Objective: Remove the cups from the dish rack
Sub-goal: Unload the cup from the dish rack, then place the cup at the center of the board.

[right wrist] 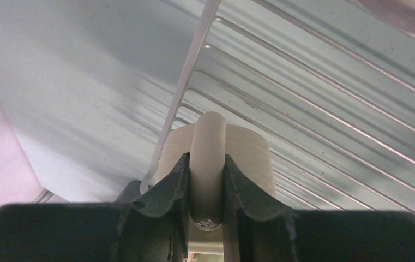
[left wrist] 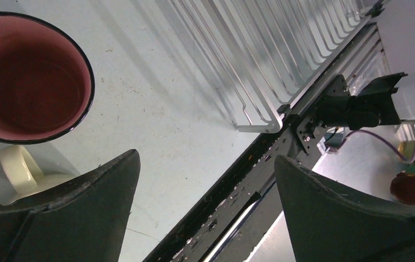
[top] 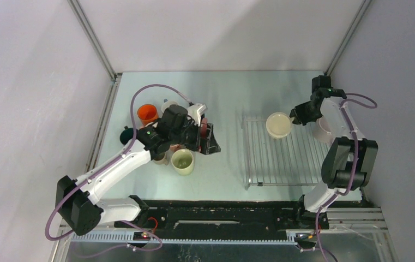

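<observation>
Item: beige cup (top: pixel 278 124), far part of dish rack (top: pixel 281 161), my R gripper (right wrist: pixel 206 177) pinched narrow on its handle, L gripper (left wrist: pixel 205 169) wide open, empty, beside parked cups (top: pixel 183 161) at left; step: pick; next, I reckon: lift clear, carry left

Looking down from above, the left arm's black wrist (top: pixel 175 128) covers much of the mug cluster. A dark teal ceramic mug (top: pixel 125 135) shows only partly, and a beige mug (top: pixel 161 159) shows just a bit of rim. A pale round mug (top: pixel 322 131) sits half behind the right arm (top: pixel 342 126). In the left wrist view, the pink dark-rimmed mug (left wrist: pixel 30 82) runs off the left edge. A pale yellow mug handle (left wrist: pixel 18 166) pokes out, its body behind the left finger (left wrist: pixel 74 213). The right fingers (right wrist: pixel 161 191) hide most of the cream ceramic mug (right wrist: pixel 248 153).
</observation>
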Controlling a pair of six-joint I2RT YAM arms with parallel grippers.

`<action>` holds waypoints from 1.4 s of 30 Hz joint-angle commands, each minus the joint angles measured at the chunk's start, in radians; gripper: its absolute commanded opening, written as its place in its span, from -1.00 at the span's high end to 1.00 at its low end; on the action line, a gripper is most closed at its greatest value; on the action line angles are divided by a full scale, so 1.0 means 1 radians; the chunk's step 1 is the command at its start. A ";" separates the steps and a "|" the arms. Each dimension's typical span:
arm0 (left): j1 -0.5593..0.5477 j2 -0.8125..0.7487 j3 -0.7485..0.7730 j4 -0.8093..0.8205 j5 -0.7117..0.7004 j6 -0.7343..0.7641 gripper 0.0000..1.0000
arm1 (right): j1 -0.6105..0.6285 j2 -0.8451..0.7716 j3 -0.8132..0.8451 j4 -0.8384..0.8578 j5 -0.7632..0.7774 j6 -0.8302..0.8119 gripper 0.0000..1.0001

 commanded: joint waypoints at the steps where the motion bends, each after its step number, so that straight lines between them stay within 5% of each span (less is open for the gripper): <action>1: 0.023 -0.008 0.045 0.058 0.025 -0.060 -1.00 | -0.001 -0.089 0.010 0.022 -0.054 -0.014 1.00; 11: 0.101 0.020 0.124 0.101 0.115 -0.105 -1.00 | 0.016 -0.158 0.087 0.063 -0.165 -0.062 1.00; 19: 0.180 0.053 0.193 0.159 0.234 -0.136 -1.00 | 0.097 -0.122 0.238 0.126 -0.413 -0.142 1.00; 28: 0.246 0.094 0.284 0.225 0.343 -0.131 -1.00 | 0.168 -0.104 0.207 0.326 -0.689 -0.139 1.00; 42: 0.281 0.153 0.292 0.416 0.527 -0.205 -0.97 | 0.277 -0.140 0.094 0.615 -0.901 -0.006 1.00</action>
